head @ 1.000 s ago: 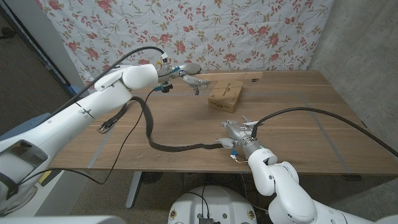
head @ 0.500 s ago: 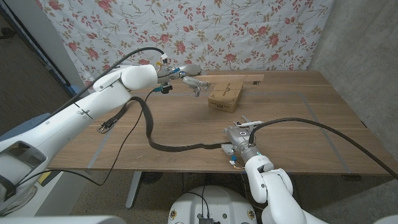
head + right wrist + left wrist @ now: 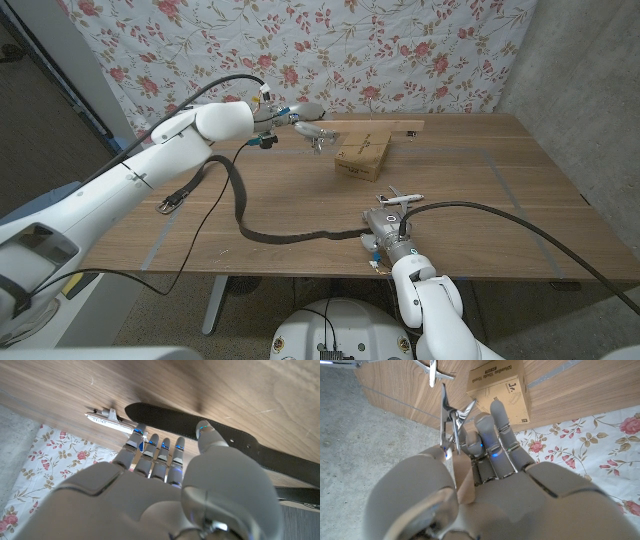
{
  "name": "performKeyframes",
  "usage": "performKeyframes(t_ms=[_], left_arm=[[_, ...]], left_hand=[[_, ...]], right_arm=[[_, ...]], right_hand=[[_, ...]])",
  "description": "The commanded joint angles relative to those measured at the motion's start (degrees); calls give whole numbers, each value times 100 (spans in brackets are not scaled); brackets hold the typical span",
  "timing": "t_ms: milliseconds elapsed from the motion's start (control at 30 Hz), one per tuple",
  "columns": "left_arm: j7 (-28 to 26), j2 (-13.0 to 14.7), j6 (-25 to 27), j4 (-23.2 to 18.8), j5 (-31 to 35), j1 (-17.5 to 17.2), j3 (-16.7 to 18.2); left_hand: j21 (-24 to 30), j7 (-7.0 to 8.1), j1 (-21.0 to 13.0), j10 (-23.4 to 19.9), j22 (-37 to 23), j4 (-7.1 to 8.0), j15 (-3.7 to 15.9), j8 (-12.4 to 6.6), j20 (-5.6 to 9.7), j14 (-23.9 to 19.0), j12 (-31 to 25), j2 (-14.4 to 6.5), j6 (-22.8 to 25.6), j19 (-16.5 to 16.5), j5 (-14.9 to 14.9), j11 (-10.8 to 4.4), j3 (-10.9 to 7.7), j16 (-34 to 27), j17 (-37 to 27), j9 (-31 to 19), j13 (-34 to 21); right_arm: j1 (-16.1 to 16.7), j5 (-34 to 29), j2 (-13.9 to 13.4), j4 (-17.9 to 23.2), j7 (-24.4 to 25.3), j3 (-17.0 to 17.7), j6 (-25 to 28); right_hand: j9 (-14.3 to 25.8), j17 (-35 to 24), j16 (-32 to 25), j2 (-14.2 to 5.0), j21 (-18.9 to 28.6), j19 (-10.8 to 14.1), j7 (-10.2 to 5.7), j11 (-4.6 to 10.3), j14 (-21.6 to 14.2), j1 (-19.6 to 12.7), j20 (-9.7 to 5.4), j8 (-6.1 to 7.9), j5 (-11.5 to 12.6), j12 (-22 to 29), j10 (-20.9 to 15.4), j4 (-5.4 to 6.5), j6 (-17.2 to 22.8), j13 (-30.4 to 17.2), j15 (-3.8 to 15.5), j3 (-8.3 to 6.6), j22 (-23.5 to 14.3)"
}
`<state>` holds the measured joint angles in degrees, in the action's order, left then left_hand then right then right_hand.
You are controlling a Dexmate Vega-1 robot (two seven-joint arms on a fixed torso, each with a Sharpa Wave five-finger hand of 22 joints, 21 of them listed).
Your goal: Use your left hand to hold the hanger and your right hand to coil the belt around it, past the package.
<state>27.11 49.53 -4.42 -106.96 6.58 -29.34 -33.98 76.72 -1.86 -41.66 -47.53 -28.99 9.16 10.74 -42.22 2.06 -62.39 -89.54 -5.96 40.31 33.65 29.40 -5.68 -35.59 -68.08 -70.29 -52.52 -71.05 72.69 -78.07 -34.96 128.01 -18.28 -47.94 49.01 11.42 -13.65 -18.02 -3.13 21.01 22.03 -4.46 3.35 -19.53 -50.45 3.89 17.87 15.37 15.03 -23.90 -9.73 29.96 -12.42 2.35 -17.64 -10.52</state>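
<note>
Head view places our left hand raised over the far part of the table, fingers closed on the hanger, whose wooden bar runs sideways along the far edge just behind the package; the left wrist view confirms the grip, with one end of the hanger's wooden bar pinched among the fingers. Our right hand sits near the front edge, and the right wrist view shows its fingers extended and its thumb lying on the belt close to the strap's tip; we cannot tell whether that contact amounts to a grip. The belt runs from that tip along the front of the table, curves up toward the left hand, and trails off to its buckle near the left edge. We judge three hazards. First, a thumb-only contact may let the strap slip once lifted. Second, a lifted strap could catch the package and push it, since the package lies between the right hand and the hanger. Third, a pull on the belt could turn the hanger in the left hand, because the hold is on one end of the wooden bar. Count: one hanger, one belt, one package, one small toy airplane lying just beside the belt tip.
</note>
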Motion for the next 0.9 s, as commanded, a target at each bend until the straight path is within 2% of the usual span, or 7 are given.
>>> performKeyframes(t_ms=[33, 200, 300, 367, 567, 733, 900], left_arm=[[126, -96, 34, 150, -68, 158, -94], [181, -110, 80, 148, -77, 194, -130], [196, -106, 128, 116, -68, 201, -142], [204, -105, 161, 98, -69, 204, -147], [189, -101, 210, 60, -49, 197, -160], [165, -88, 253, 16, -46, 171, -155], [132, -65, 317, -36, -2, 136, -159]], left_hand=[[40, -29, -17, 96, 2, -6, -17, -33, -3, 24, -33, -83, 8, -31, 54, -140, 26, -57, -11, -3, -7], [77, -31, -14, 98, 11, -4, -21, -30, -9, 35, -33, -97, 5, -42, 62, -122, 37, -97, -10, 41, -7], [92, -28, -11, 103, 22, -3, -22, -35, -7, 40, -32, -102, 11, -46, 64, -130, 44, -118, -10, 57, -7], [98, -31, -10, 101, 28, -3, -22, -41, -2, 45, -33, -105, 6, -48, 66, -143, 46, -127, -10, 54, -7], [121, -38, -3, 101, 49, 1, -10, -59, 3, 55, -34, -114, -2, -49, 70, -145, 55, -161, -10, 57, -8], [142, -37, 0, 102, 49, 2, -17, -61, -3, 64, -34, -119, -11, -58, 73, -136, 59, -182, -9, 72, -8], [159, -40, 6, 101, 58, 5, -7, -70, -4, 70, -35, -124, -19, -65, 76, -132, 63, -205, -9, 78, -8]], right_arm=[[154, 227, 174, -406, 836, 219, -390], [229, 456, 209, -612, 1575, 242, -486], [306, 717, 184, -721, 2239, 283, -643], [328, 724, 196, -811, 2592, 254, -644], [363, 966, 158, -877, 3303, 268, -727], [388, 1104, 216, -921, 3839, 274, -701], [479, 1324, 296, -1053, 5228, 410, -927]], right_hand=[[39, -76, -148, 15, 34, 125, -22, 81, -245, -241, -41, 206, 85, 118, -327, -22, 480, -54, 725, -40, -27], [100, -324, -503, -27, 91, 317, -3, 184, -750, -560, -149, 564, 106, 345, -946, 11, 1157, -158, 888, 14, -40], [296, -642, -836, -184, 164, 473, 67, 273, -1193, -954, -266, 1151, 96, 661, -1591, 26, 2009, -320, 1007, 29, -55], [390, -795, -966, -325, 195, 508, 121, 298, -1349, -1165, -335, 1369, 63, 801, -1862, 13, 2237, -394, 1060, 0, -64], [400, -1069, -1212, -355, 272, 565, 80, 491, -1682, -1460, -531, 1607, -44, 1018, -2269, 11, 2488, -533, 1101, 86, -88], [461, -1366, -1508, -327, 368, 571, -131, 589, -2096, -1507, -903, 1677, -104, 1113, -2433, 111, 2392, -662, 1101, 300, -143], [521, -1381, -1442, -334, 412, 560, -136, 650, -2051, -1559, -959, 1726, -76, 1118, -2418, 114, 2383, -710, 1121, 322, -180]])
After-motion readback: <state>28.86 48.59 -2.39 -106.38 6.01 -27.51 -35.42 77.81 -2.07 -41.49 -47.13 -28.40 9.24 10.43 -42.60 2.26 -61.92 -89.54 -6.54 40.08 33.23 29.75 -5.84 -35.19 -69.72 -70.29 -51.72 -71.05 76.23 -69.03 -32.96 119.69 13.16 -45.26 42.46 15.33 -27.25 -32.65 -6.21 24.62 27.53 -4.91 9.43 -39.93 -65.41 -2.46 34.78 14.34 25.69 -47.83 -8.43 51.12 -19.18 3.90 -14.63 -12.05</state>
